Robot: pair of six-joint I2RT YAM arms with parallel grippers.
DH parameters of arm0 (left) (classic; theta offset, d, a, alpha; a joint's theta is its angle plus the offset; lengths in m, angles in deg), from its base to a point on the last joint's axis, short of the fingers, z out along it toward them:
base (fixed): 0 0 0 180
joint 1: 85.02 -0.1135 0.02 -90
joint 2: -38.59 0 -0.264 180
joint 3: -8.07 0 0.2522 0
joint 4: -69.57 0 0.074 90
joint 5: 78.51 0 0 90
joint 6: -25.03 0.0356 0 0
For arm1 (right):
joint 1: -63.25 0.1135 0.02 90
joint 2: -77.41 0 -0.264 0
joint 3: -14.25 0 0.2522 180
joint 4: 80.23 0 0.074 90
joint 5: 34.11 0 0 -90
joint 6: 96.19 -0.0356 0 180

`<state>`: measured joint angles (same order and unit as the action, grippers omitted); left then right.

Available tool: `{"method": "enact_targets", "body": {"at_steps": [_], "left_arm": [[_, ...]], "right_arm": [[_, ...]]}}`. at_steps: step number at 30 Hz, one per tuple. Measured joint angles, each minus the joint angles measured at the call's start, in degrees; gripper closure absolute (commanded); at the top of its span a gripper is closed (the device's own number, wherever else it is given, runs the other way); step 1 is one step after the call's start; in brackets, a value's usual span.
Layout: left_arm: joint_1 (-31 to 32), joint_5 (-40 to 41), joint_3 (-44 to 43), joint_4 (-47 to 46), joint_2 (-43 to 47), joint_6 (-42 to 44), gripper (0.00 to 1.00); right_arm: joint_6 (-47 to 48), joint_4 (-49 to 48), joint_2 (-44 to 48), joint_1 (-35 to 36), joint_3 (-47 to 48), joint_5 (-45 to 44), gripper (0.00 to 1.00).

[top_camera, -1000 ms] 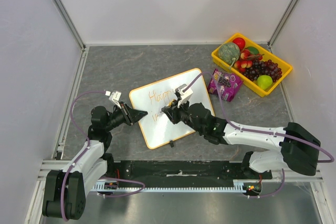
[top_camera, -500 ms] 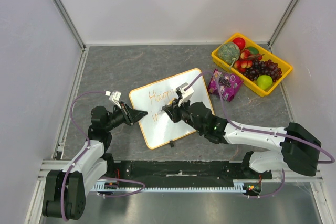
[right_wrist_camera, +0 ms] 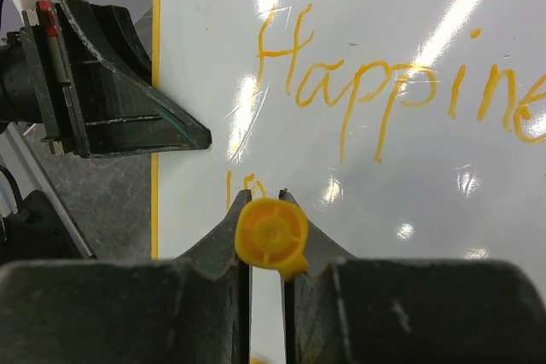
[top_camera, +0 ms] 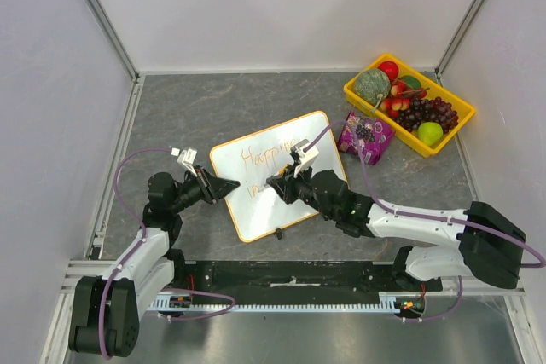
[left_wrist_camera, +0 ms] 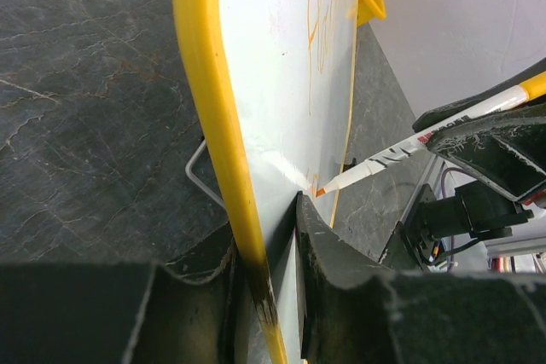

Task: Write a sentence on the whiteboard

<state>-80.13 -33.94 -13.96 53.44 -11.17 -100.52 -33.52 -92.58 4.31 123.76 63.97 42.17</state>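
Note:
The whiteboard, white with an orange-yellow rim, lies tilted mid-table. My left gripper is shut on its left edge; the left wrist view shows the rim between my jaws. My right gripper is shut on an orange marker, which points down at the board. The marker's tip touches the board's left part. The sentence reads "Happine" on the top line. A short "in" starts the second line just ahead of my right fingers.
A yellow tray of fruit stands at the back right. A purple packet lies between it and the board. A small black clip sits on the board's near edge. Cage walls enclose the table.
My right gripper has moved a little toward the near side and right with the marker, uncovering more of the top line. The left gripper and board have not moved.

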Motion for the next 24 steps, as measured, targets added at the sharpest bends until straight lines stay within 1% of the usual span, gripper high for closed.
{"method": "enact_targets", "body": {"at_steps": [6,10,18,24], "left_arm": [[0.0,0.0,0.0,-0.1,0.0,0.0,0.98],[0.0,-0.2,0.0,-0.3,0.1,0.0,0.98],[0.0,-0.2,0.0,-0.5,0.2,0.0,0.98],[0.0,-0.2,0.0,-0.5,0.2,0.0,0.98]], "right_arm": [[-0.2,-0.2,0.7,0.0,-0.8,1.0,1.0],[-0.1,2.2,2.4,0.0,-0.9,1.0,1.0],[0.4,8.0,11.0,-0.6,-0.7,0.4,1.0],[1.1,10.5,14.0,-2.6,-0.5,0.2,1.0]]}}
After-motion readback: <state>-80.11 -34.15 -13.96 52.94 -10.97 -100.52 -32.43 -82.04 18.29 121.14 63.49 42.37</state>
